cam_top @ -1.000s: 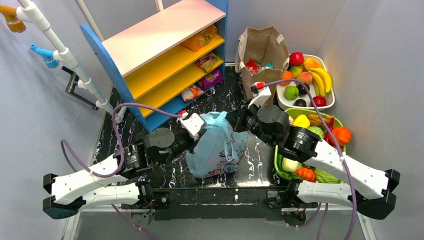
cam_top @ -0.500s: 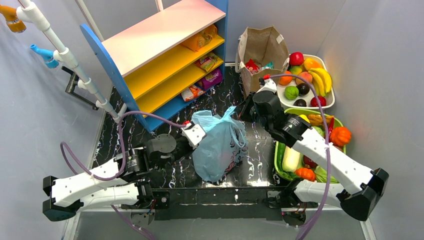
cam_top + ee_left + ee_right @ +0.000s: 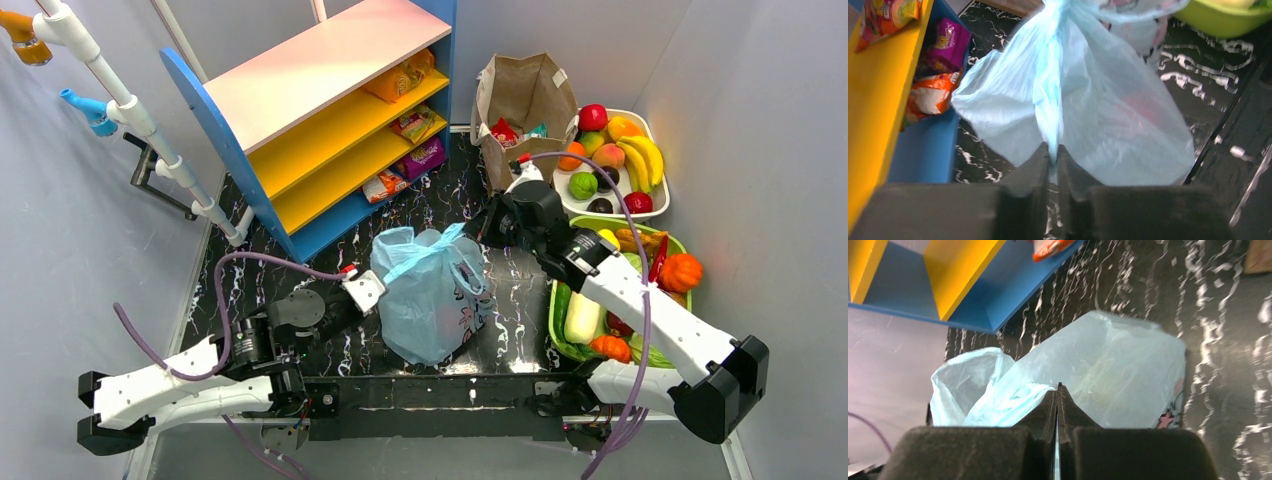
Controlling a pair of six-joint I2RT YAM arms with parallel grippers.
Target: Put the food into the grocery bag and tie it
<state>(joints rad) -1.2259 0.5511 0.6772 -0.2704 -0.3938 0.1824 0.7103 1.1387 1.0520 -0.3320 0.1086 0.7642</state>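
The light-blue grocery bag stands crumpled on the black marbled table between my two arms. My left gripper sits at its left side, shut on a twisted strand of the bag's handle that runs up from my jaws. My right gripper is at the bag's far right top; in its wrist view it is shut, with the bag's other handle drawn to the tips and a thin sliver of plastic between them. The food is hidden inside the bag; only a faint reddish patch shows through.
A blue and yellow shelf with snack packets stands at the far left. A brown paper bag holding a red and a teal packet stands behind. A white fruit tray and a green vegetable basin line the right side.
My left gripper has drawn back toward the near left, pulling its handle taut. My right gripper has swung to the bag's far right top. The bag's top has stretched out between them.
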